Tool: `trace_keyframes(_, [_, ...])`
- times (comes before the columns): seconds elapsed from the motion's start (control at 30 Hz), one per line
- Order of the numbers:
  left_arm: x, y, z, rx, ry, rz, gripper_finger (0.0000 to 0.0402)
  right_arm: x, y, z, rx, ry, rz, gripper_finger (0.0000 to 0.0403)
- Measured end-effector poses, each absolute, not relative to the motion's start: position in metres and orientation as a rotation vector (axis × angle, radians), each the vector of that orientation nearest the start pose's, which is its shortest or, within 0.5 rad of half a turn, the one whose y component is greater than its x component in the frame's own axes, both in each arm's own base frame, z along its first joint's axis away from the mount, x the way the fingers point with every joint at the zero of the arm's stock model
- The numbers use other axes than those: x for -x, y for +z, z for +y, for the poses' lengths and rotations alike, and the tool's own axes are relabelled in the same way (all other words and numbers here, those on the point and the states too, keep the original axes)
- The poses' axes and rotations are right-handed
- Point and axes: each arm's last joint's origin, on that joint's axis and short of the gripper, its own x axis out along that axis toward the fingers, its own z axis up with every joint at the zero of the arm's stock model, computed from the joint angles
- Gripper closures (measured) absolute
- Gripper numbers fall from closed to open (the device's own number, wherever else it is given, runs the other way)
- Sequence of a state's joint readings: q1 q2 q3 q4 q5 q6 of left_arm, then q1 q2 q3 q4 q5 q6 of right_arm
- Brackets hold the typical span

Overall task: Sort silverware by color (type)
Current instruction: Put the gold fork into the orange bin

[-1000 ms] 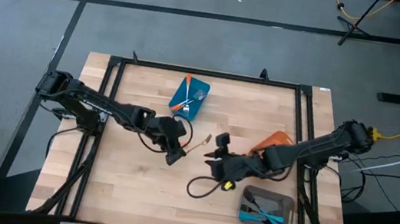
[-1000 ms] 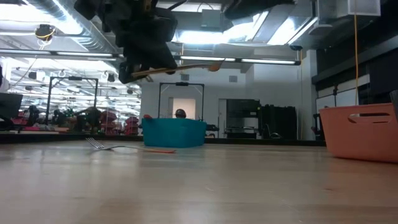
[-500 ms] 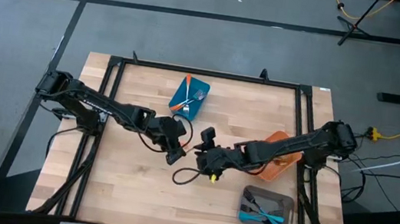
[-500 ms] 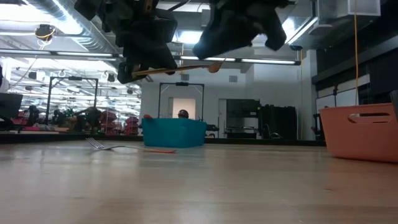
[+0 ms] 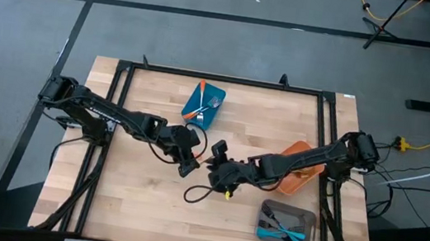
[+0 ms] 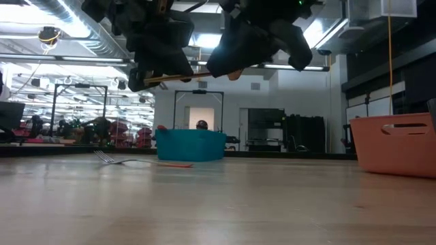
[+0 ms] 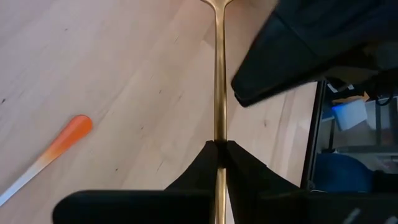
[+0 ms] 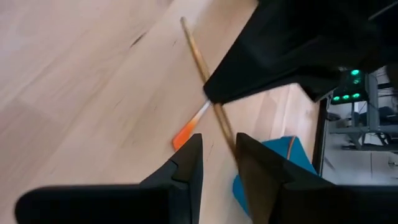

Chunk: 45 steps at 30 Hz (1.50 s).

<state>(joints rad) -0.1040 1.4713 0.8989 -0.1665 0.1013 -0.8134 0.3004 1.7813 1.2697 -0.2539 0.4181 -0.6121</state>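
From the high view, my left claw (image 5: 190,165) sits over the middle of the tabletop (image 5: 138,202), clamped on a gold fork (image 5: 203,162) whose free end points toward the right arm. My right claw (image 5: 216,160) has come in from the orange bin (image 5: 304,153) side and now meets that free end, which reads to me as a handover so the fork can travel to the right-hand containers. The blue bin (image 5: 203,105) at the far edge holds a fork and an orange-handled one; the grey tray (image 5: 287,227) near the front edge holds blue-handled pieces. A second ago the right claw was well apart from the fork, nearer the grey tray; half a second ago it was almost here.

In the low view, the gold fork (image 6: 184,76) hangs level, high above the tabletop, with the right arm's dark bulk now covering most of its far end. Another fork (image 6: 112,160) lies on the wood beside the blue bin (image 6: 191,145). The left arm has not shifted.

From the left wrist view, the fingers (image 7: 239,163) pinch the gold fork (image 7: 218,81) tightly, its shaft running straight out to the right claw. An orange-handled fork (image 7: 53,151) lies on the wood below.

From the right wrist view, my right claw (image 8: 219,158) stands narrowly open, the gold fork (image 8: 205,73) passing between its fingers, not yet gripped as far as I can judge.
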Motion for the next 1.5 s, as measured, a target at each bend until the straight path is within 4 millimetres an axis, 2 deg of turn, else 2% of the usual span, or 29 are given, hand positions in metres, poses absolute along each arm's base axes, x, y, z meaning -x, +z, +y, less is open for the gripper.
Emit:
trace_keyframes(0.23, [-0.302,0.219,-0.034,0.772,0.114,0.779,0.0391,-0.378,0.235,0.105,0.841,0.090,0.657,0.0311])
trace_keyframes(0.47, [-0.302,0.219,-0.034,0.772,0.113,0.776,0.0391,-0.376,0.231,0.098,0.883,0.106,0.709,0.0311])
trace_keyframes(0.87, [-0.302,0.219,-0.036,0.786,0.075,0.790,0.0391,-0.377,0.222,0.099,0.894,0.121,0.745,0.0312])
trace_keyframes(0.97, [-0.302,0.219,-0.036,0.786,0.075,0.791,0.0391,-0.377,0.222,0.099,0.895,0.119,0.745,0.0327])
trace_keyframes(1.2, [-0.301,0.219,-0.036,0.785,0.079,0.793,0.0391,-0.377,0.222,0.099,0.894,0.134,0.750,0.0394])
trace_keyframes(1.5, [-0.302,0.219,-0.036,0.781,0.076,0.792,0.0383,-0.377,0.222,0.099,0.893,0.133,0.749,0.0399])
